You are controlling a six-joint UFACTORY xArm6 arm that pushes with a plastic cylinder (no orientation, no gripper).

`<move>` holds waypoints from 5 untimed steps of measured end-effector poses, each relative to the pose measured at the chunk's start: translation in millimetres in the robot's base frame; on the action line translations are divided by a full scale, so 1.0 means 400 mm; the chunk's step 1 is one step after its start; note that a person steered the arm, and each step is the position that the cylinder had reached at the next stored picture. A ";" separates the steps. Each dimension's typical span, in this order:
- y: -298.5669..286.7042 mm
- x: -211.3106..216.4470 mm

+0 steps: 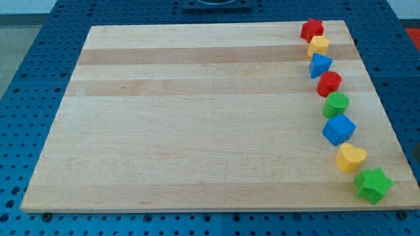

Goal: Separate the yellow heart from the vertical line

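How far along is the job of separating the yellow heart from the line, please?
Nothing looks done: the yellow heart sits in the line, between the blue block and the green star. Nothing is in hand; my tip is not in view. Pushing the heart out remains.

wooden board (pixel 197 111); eight blocks lined down view's right edge; yellow heart (pixel 350 158) second-lowest

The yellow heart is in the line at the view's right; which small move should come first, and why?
My tip is not visible. Probably bring it to the right side of the yellow heart, between the blue block and green star, then push left: open board lies there.
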State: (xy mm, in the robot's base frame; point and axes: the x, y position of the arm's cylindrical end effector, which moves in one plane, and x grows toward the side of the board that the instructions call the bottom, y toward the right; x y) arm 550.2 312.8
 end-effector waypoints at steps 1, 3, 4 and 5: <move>-0.062 0.003; -0.158 0.003; -0.212 0.006; -0.286 0.007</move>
State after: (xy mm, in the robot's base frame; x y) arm 553.0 198.4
